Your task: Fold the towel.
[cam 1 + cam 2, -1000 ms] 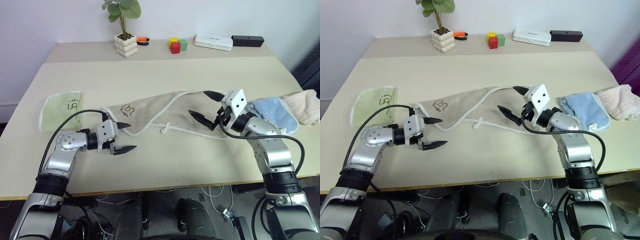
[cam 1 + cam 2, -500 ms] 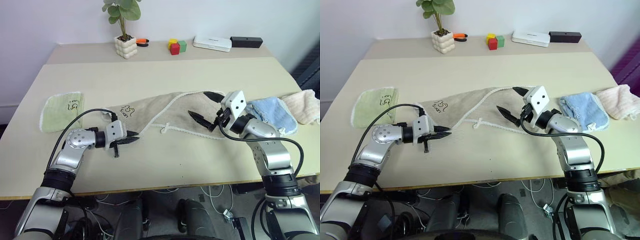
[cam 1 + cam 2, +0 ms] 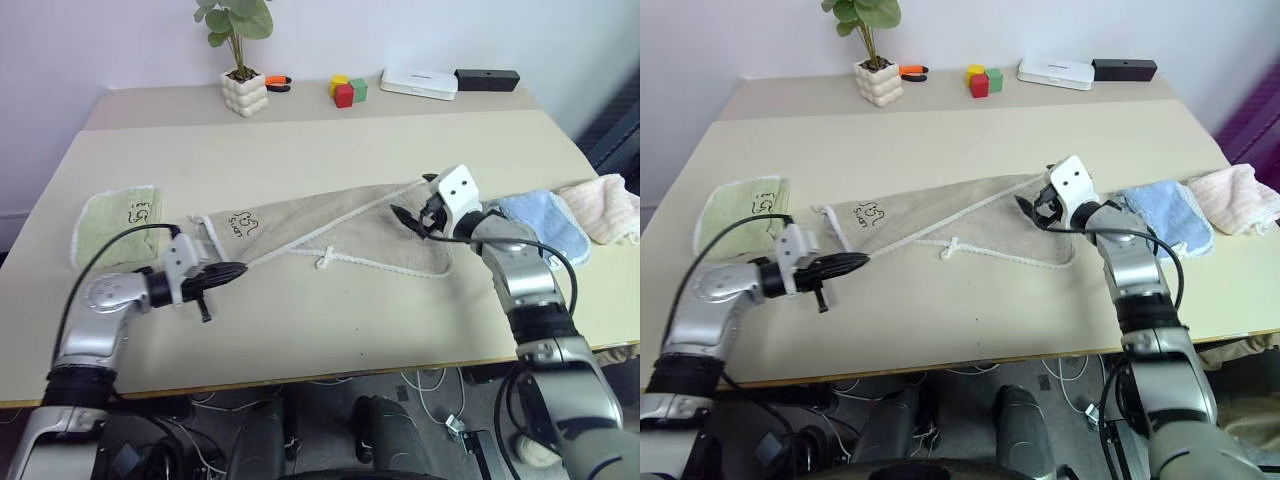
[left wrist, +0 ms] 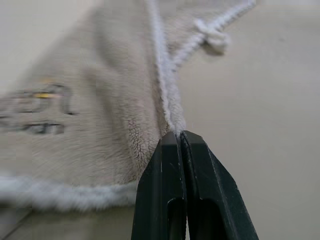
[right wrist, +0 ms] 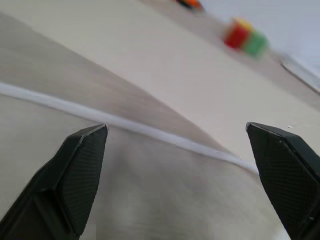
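Towel: the long beige terry towel with white corded edging (image 3: 350, 225) lies stretched across the middle of the cream tabletop (image 3: 330, 140), partly doubled over itself, its dark embroidered mark (image 3: 243, 217) facing up near one end and a small white loop (image 3: 326, 260) on its near edge.
Left gripper: the left gripper (image 4: 178, 136) has its two black fingers pressed together on the towel's corded edge at the marked end, the cord running straight into the fingertips; this looks like the hold needed to carry that end over.
Right gripper: the right gripper (image 3: 418, 207) hovers over the towel's opposite end with fingers spread wide, the white edging lying between them in the wrist view, nothing pinched yet. In my judgement it is lining up on that edge so both ends can be lifted together.
Neighbours: a light green towel (image 3: 120, 220) lies just beyond the towel's marked end; a light blue towel (image 3: 545, 225) and a pale pink cloth (image 3: 608, 208) lie past its other end, close enough to snag.
Far from the towel: a potted plant (image 3: 240, 60), coloured blocks (image 3: 346, 91), a white flat box (image 3: 418, 83).
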